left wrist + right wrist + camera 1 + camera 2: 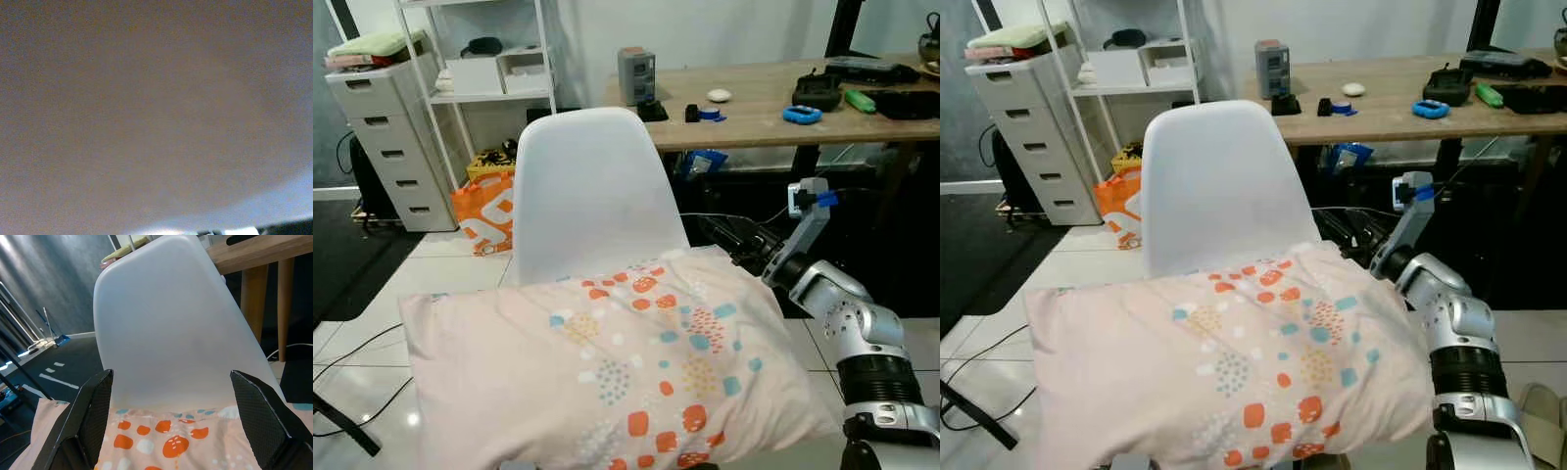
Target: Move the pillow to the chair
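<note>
A pale pink pillow (626, 372) with orange, blue and yellow dots lies wide across the foreground, in front of the white plastic chair (592, 186). Its far edge reaches the chair's backrest; the seat is hidden beneath it. My right gripper (732, 241) sits at the pillow's far right corner, beside the chair. In the right wrist view the gripper (170, 382) is open, its fingers (95, 421) spread wide above the pillow (171, 445), pointing at the chair back (166, 323). Blurred pale fabric of the pillow (146, 122) lies close against the left wrist camera.
A wooden desk (754, 113) with small gadgets stands behind the chair, cables on the floor under it. A grey drawer unit (386, 137), a white shelf rack (494, 69) and an orange bag (487, 215) stand at the back left. White tiled floor lies to the left.
</note>
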Robot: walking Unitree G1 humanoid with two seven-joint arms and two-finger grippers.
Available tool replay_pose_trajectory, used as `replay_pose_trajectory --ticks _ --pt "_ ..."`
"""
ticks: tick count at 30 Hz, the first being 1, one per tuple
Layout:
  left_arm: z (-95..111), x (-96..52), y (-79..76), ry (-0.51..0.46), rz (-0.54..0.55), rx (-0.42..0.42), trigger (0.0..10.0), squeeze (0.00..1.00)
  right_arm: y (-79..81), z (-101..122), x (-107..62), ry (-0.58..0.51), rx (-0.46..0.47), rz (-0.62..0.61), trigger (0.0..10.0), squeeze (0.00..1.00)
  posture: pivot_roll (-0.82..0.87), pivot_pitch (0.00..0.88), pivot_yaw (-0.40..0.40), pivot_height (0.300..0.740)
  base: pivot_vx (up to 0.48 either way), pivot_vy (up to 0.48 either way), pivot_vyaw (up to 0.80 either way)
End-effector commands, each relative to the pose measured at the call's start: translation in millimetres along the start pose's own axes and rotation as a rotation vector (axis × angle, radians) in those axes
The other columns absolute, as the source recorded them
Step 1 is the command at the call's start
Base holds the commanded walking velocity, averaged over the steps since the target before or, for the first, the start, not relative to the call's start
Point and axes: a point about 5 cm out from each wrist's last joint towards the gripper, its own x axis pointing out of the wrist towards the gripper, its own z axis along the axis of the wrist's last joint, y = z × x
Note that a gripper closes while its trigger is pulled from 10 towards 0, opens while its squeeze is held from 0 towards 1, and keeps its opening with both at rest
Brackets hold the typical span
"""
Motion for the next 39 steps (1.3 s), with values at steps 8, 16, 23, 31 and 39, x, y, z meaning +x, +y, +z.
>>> replay_pose_trajectory --ticks 8,16,23,31,39 --pt "-32.0 -13.1 -1.3 0.149 0.016 -0.005 10.0 0.00 2.4 -12.4 1.5 0.030 0.004 -0.016 10.0 0.00 -0.19 0.082 0.041 0.624 0.000 0.000 0.00" --pt "-33.5 -13.5 -1.6 0.162 0.010 -0.015 10.0 0.00 1.9 -14.2 1.3 0.039 -0.003 -0.017 10.0 0.00 -0.19 0.085 0.038 0.648 -0.332 0.000 0.00" --pt "-33.6 -13.5 -1.3 0.161 0.009 -0.003 10.0 0.00 2.1 -16.5 0.7 0.047 -0.010 -0.018 10.0 0.00 -0.19 0.087 0.041 0.668 0.000 0.000 0.00" --pt "-34.1 -13.5 -0.8 0.165 0.005 0.006 10.0 0.00 2.2 -17.6 -0.9 0.050 -0.015 -0.018 10.0 0.00 -0.19 0.084 0.043 0.698 0.000 0.000 0.00" --pt "-35.4 -13.6 -2.7 0.185 -0.006 0.002 10.0 0.00 -1.7 -30.0 -0.6 0.091 -0.047 -0.062 10.0 0.00 -0.19 0.073 0.036 0.722 -0.163 0.000 0.00"
